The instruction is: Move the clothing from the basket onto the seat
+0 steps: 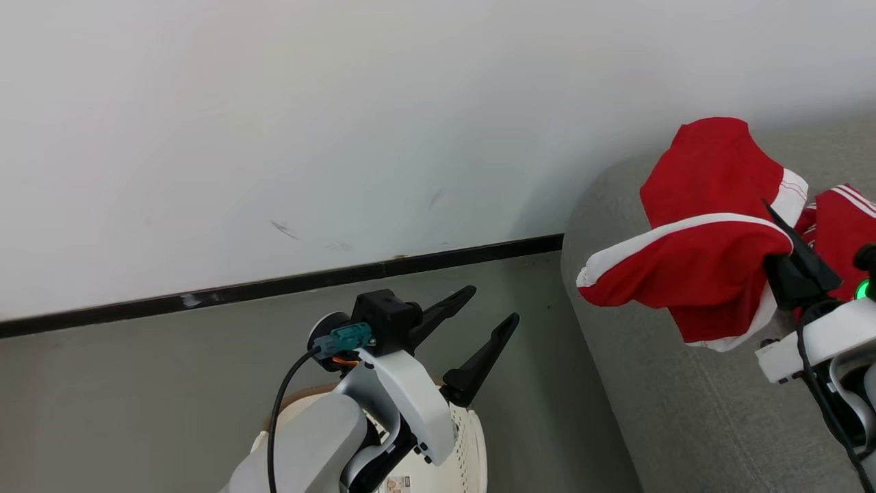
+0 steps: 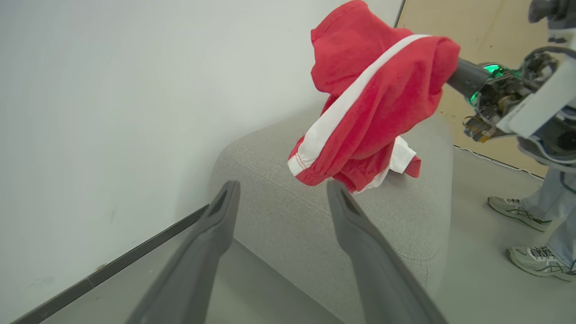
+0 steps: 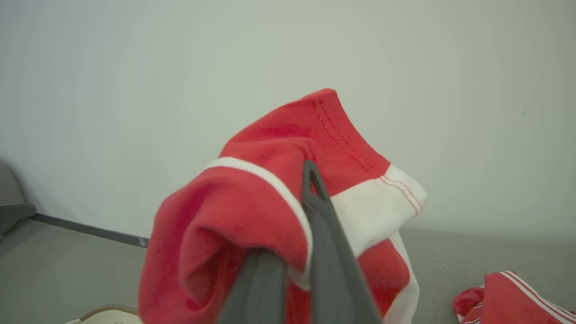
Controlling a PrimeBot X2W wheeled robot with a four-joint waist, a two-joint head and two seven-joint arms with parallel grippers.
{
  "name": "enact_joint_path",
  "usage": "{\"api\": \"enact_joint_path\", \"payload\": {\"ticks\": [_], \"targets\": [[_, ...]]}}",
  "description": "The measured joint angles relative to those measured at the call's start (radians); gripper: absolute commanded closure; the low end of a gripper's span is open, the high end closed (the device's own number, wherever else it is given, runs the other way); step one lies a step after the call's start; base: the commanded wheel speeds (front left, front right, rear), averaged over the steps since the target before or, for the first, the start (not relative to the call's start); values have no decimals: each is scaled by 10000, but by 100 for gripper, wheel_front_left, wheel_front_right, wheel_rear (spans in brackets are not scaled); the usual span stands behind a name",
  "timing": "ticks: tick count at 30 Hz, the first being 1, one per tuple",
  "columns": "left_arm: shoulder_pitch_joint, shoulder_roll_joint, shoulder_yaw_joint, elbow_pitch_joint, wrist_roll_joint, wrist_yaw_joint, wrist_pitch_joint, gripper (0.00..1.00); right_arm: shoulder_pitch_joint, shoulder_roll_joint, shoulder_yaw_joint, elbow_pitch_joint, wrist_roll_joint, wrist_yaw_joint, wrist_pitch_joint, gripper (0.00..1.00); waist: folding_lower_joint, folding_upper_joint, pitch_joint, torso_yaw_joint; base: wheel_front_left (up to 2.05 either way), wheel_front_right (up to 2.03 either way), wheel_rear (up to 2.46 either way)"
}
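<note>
My right gripper is shut on a red garment with white stripes, holding it in the air above the grey seat. In the right wrist view the cloth drapes over the closed fingers. Another piece of red clothing lies on the seat beside it, also seen in the right wrist view. My left gripper stands open and empty above the cream basket, which my arm mostly hides. From the left wrist, the open fingers point toward the hanging garment and the seat.
A white wall with a dark baseboard runs behind the grey floor. The seat's rounded end stands close to the basket. A person's feet in grey shoes stand on the floor beyond the seat, near a wooden panel.
</note>
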Motion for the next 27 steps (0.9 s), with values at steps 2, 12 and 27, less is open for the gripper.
{"api": "enact_joint_path", "payload": {"ticks": [2, 12, 27], "targets": [[0, 59, -2, 23, 25, 0, -6, 0, 144, 8, -199, -163, -73, 0, 0, 100, 0, 0, 10, -164, 0, 0, 0], [0, 140, -48, 56, 146, -42, -169, 0, 811, 263, -872, -759, -313, 0, -2, 100, 0, 0, 66, -994, 0, 0, 0], [2, 178, -29, 75, 146, -42, -337, 0, 1289, 318, -1193, -1580, -477, 0, 0, 100, 0, 0, 283, -2203, 0, 0, 0]]}}
